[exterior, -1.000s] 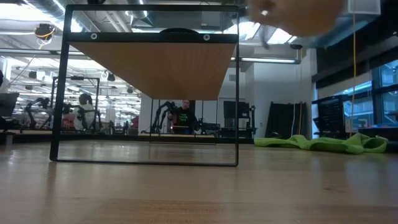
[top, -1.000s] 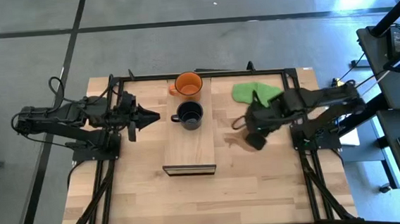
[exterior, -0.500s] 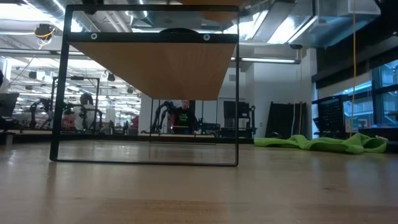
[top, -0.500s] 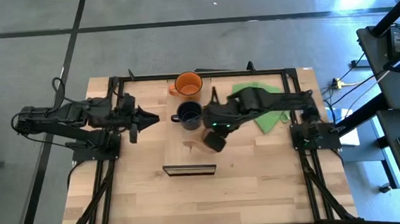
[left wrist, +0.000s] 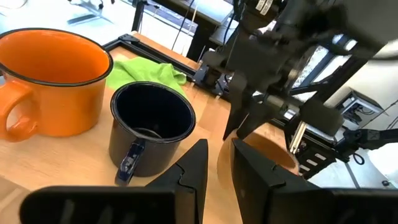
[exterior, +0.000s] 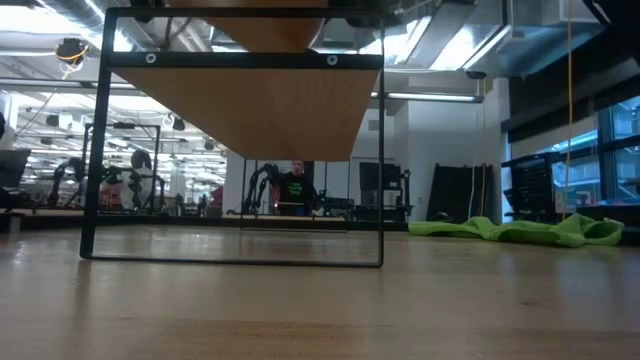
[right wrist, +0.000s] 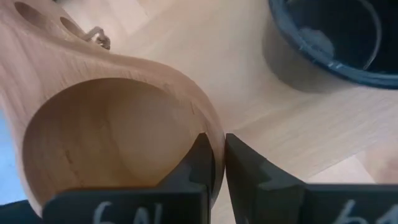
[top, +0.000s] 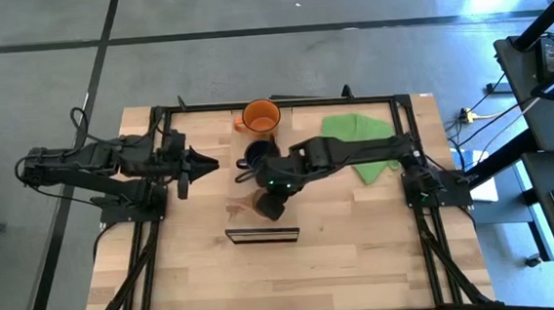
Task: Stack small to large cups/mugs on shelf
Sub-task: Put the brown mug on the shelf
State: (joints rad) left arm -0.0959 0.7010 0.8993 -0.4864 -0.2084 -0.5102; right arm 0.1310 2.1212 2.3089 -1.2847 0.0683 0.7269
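Pale wood of the worktop (top: 362,256) carries the shelf (top: 262,220), over which the right fingers (right wrist: 214,163) are closed on the rim of the wooden cup (right wrist: 106,130), one inside the bowl and one outside. Whether the cup touches the board, I cannot tell. Just beyond those fingers stands the navy mug (right wrist: 326,37) on the shelf, with the orange mug (top: 260,116) past it at the far end. A green cloth (top: 358,130) lies beside the right arm. The left fingers (left wrist: 214,171) hang nearly closed on nothing, pointing at the navy mug from beside the shelf.
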